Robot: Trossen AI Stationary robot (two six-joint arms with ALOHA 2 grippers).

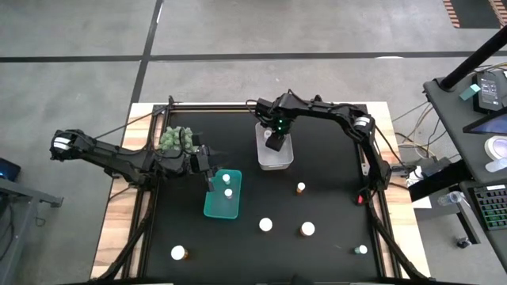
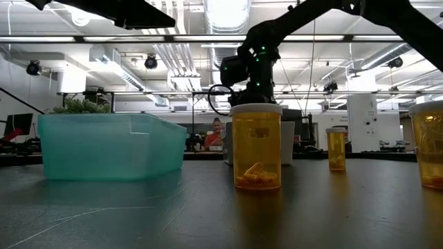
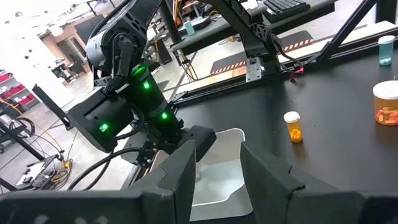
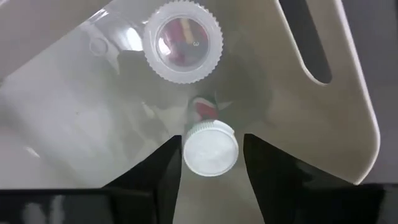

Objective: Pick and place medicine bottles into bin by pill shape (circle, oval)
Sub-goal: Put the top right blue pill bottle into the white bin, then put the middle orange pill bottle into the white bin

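Nearby, two capped bottles (image 1: 227, 185) in teal bin (image 1: 211, 209); plant (image 1: 176, 140) behind.

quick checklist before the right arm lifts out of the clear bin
1. Right gripper over the clear bin: ok.
2. Bottle free of the fingers: cannot tell; gaps look slim.
3. Second bottle already in that bin, clear of the gripper: ok.
4. Left gripper by the teal bin, out of the way: ok.
5. Bottles remaining on the table: ok, five.
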